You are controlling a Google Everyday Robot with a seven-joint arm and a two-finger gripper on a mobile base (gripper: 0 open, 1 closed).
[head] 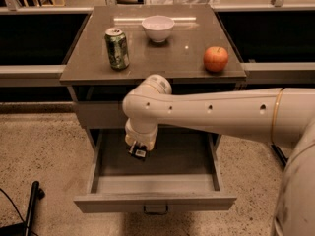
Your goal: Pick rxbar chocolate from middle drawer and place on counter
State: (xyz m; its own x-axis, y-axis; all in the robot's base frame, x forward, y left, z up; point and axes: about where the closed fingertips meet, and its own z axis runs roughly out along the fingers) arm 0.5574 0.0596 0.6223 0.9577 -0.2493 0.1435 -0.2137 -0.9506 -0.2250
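Note:
The middle drawer (155, 200) stands pulled open below the counter (167, 58), its grey inside showing. My white arm reaches in from the right, over the drawer. My gripper (139, 150) points down at the drawer's left middle, mostly hidden under the wrist. It is shut on the rxbar chocolate (140, 153), a small black bar with a white patch, which hangs a little above the drawer floor. The bar is below counter height.
On the counter stand a green can (117, 48) at the left, a white bowl (158, 28) at the back and an apple (215, 59) at the right. The closed top drawer front (101, 114) is just behind the wrist. A black pole (30, 208) lies on the floor at the left.

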